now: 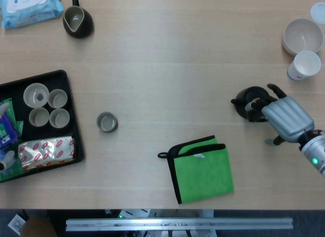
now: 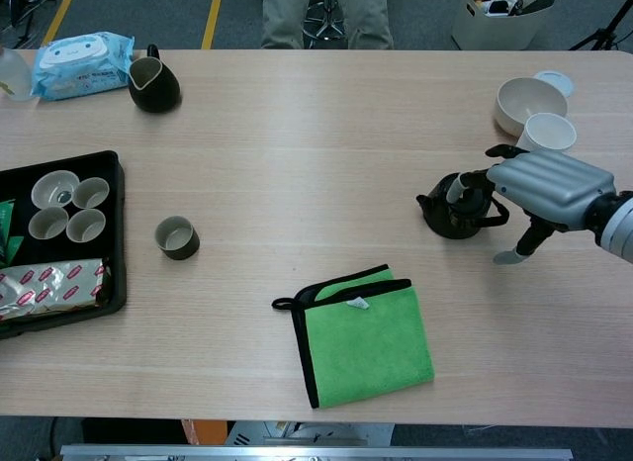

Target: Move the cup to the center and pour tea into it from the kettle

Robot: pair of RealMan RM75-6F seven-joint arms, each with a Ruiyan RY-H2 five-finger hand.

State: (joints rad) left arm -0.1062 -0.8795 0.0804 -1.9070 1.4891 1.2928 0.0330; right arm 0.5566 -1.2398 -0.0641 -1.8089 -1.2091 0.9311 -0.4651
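Barely started tbh: the right hand (image 2: 542, 189) at 3 o'clock has its fingers curling over the kettle (image 2: 455, 206) without clearly gripping it, and only the left hand's fingertips are visible, at the left edge. The cup (image 2: 176, 236) sits out at 9 o'clock beside the tray (image 2: 116, 233), not centered, nothing poured.
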